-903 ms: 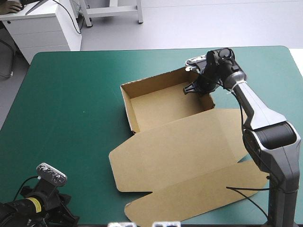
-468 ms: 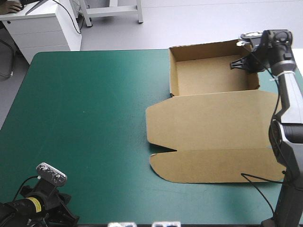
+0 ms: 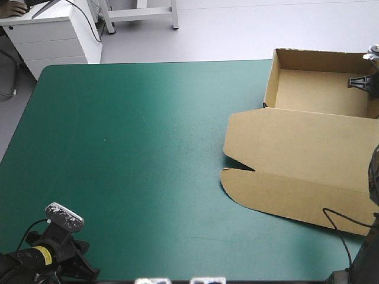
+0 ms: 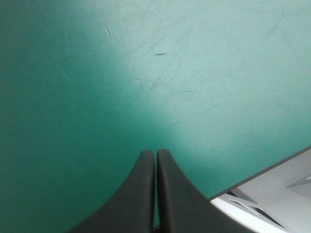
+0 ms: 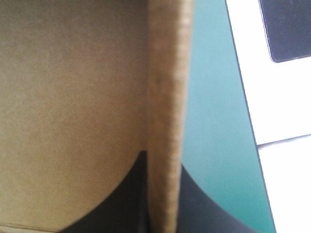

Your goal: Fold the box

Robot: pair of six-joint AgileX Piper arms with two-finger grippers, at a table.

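Observation:
The brown box (image 3: 314, 92) is an open tray with raised walls at the table's far right corner. Its lid (image 3: 302, 160) lies flat toward the front, with the flap's edge nearest me. My right gripper (image 3: 363, 83) is at the tray's right wall, partly cut off in the high view. In the right wrist view the right gripper (image 5: 163, 165) is shut on that box wall (image 5: 165, 87), one finger inside the tray and one outside. My left gripper (image 3: 80, 266) rests low at the front left corner. There the left gripper (image 4: 155, 153) is shut over bare teal-green cover.
The table's right edge (image 5: 245, 126) runs close beside the gripped wall, with only a narrow strip of cover between. The table's front edge (image 4: 262, 177) lies just beside my left gripper. A white cabinet (image 3: 53, 35) stands beyond the far left corner.
My right gripper has dragged the box from the table's middle to the far right corner, turning it slightly while the lid still faces the front. The left arm has not moved.

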